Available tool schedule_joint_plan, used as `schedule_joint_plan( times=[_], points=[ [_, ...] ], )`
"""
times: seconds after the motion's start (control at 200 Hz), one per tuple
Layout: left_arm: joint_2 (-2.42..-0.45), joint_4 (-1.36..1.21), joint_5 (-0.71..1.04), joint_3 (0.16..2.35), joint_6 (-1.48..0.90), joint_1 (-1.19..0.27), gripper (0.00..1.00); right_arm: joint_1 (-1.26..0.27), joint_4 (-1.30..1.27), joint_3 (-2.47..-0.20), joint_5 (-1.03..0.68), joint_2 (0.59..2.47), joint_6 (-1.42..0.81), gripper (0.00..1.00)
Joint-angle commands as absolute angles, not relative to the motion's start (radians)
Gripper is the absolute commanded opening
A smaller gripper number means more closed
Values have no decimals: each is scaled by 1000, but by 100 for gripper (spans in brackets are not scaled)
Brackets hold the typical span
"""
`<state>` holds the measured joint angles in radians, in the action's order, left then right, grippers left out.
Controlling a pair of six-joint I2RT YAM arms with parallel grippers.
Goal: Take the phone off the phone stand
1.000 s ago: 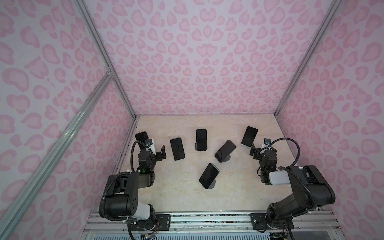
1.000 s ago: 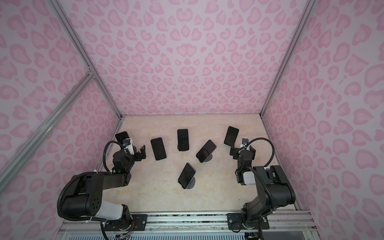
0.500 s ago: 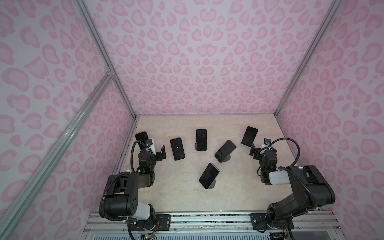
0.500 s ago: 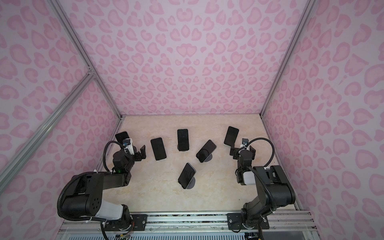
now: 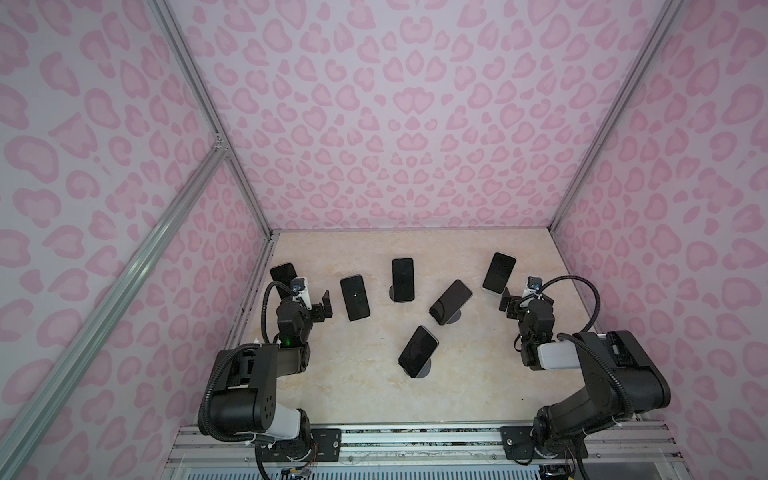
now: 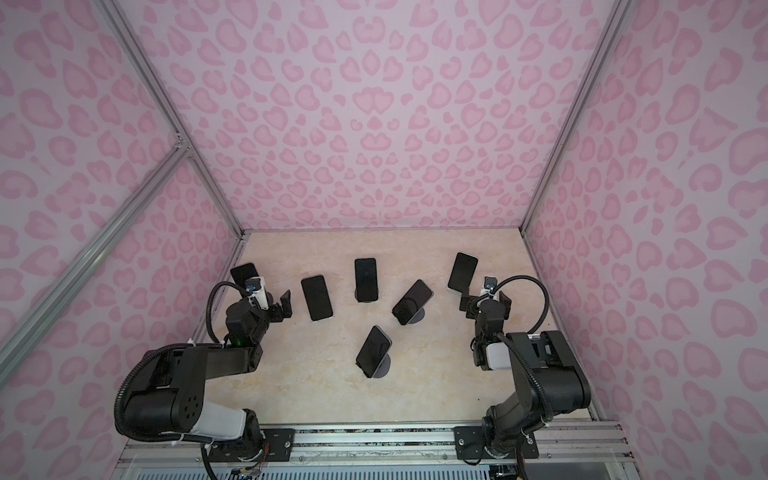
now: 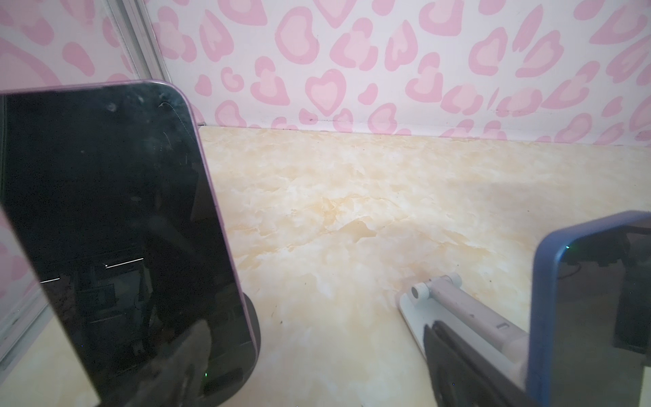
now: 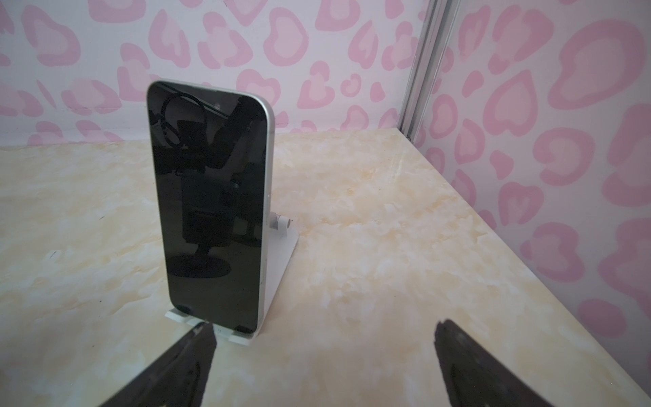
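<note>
L jaws spread wide, nothing btwn them; R jaws likewise wide & empty. In the L wrist view one L finger [image 7: 465,363] sits just beside the hinged stand [image 7: 454,303] that carries the blue phone [image 7: 591,317]. The purple phone [image 7: 116,229] is on the other side, and neither is pinched. In the R wrist view the R fingers [image 8: 468,366] hang low over the worktop [image 8: 387,229], just short of the silver phone [image 8: 211,204]. It leans near-upright on its white stand [image 8: 281,271], ahead of the jaws, not btwn them.

Both top views show six phones, each propped on a stand:
- purple at the worktop's left edge, toward the rear
- blue just inboard of it
- silver near the right rear corner
- rear-centre phone [image 5: 402,279], tilted phone [image 5: 450,301] and front phone [image 5: 418,351] mid-worktop

Progress: effectively nil. No phone is off its stand and none is gripped. Can't tell which phone is the target; the R arm looks best lined up, w/ silver. Left to do: close in, pinch the phone's sides, lift it clear of the stand's lip, set it down.
</note>
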<state>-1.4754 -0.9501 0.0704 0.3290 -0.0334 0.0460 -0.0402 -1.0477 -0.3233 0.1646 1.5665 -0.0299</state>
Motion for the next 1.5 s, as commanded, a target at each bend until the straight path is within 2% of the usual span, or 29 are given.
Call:
schedule_joint_plan(
  times=[0.0, 0.475, 0.58, 0.725, 0.82, 0.975, 1.17, 1.265, 1.325, 1.375, 1.415, 1.495],
  points=[
    [-1474, -980, 64, 330, -31, 46, 97, -41, -1045, -328, 172, 1568, -23, 100],
    [-1473, -980, 52, 330, -30, 42, 98, -37, -1045, -328, 165, 1567, -30, 100],
    [-1468, -971, -4, 335, -55, 41, 98, -33, -1046, -327, 160, 1567, -30, 100],
    [-1354, -754, 19, 407, -44, 41, 98, -36, -1011, -335, 213, 1542, -47, 100],
    [-1230, -690, 11, 399, -62, 41, 98, -34, -811, -410, 278, 1464, -75, 100],
    [-968, -483, 72, 437, -112, 41, 97, -36, -494, -533, 259, 1323, -107, 100],
    [-628, -148, 113, 582, -222, 39, 98, -57, 137, -847, 232, 1147, -409, 100],
    [-536, 43, 68, 676, -403, 40, 98, -11, 241, -903, 5, 1097, -538, 100],
    [-491, 192, 44, 719, -587, 40, 97, 41, 171, -841, -175, 1061, -664, 100],
    [-454, 271, 108, 727, -671, 40, 98, 85, 47, -764, -367, 1031, -740, 100],
    [-427, 272, 199, 713, -673, 40, 97, 89, 0, -724, -453, 1015, -775, 86],
    [-384, 253, 308, 669, -709, 39, 98, 37, 103, -741, -445, 993, -728, 80]
  ],
)
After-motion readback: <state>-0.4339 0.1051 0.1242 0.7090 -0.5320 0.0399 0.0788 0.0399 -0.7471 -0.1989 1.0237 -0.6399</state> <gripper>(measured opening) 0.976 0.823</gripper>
